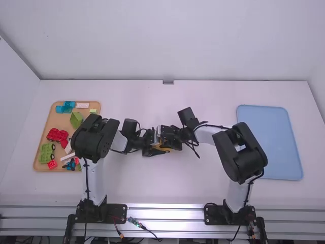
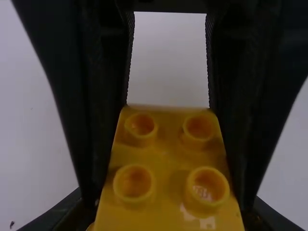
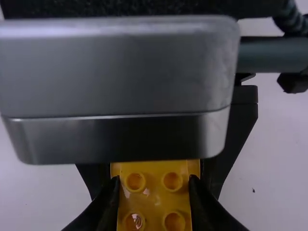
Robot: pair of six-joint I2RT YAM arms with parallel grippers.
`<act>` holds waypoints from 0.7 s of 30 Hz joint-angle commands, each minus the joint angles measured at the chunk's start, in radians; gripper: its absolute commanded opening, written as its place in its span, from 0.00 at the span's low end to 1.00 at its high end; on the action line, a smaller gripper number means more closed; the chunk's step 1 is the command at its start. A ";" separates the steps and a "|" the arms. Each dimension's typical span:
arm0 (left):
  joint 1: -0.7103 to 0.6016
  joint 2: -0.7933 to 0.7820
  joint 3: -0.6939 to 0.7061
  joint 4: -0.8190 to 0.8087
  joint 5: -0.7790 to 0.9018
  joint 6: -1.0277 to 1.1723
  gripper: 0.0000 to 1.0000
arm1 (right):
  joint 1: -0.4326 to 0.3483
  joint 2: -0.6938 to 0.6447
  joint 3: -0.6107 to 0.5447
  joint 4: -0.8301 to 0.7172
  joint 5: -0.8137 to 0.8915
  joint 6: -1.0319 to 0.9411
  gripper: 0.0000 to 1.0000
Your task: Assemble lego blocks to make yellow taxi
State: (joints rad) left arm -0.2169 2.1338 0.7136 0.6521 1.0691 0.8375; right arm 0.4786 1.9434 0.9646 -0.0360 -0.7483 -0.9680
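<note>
Right pincer point(image 1: 170, 140) around part-hidden yellow brick point(image 3: 154, 202).

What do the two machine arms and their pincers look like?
The left arm and right arm have white sections and chunky black joints, with thin black cables alongside. The left gripper and right gripper have black fingers; the left's show fine ridges. A rounded silver-grey box sits by the left one.

Yellow block point(image 2: 161, 166), studded, clamped, mid table point(image 1: 203, 190)
</note>
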 commanded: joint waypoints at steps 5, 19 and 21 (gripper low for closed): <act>-0.008 0.018 0.001 -0.012 -0.042 -0.011 0.31 | 0.023 0.032 -0.023 0.010 0.058 0.025 0.29; -0.008 0.018 0.001 -0.012 -0.042 -0.011 0.30 | -0.061 0.031 -0.022 0.007 -0.112 -0.036 0.53; -0.008 0.018 0.001 -0.012 -0.042 -0.011 0.30 | -0.071 0.031 -0.022 0.006 -0.138 -0.054 0.57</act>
State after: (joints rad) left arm -0.2165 2.1338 0.7136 0.6537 1.0653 0.8349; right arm 0.4129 1.9617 0.9520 -0.0269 -0.8265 -0.9962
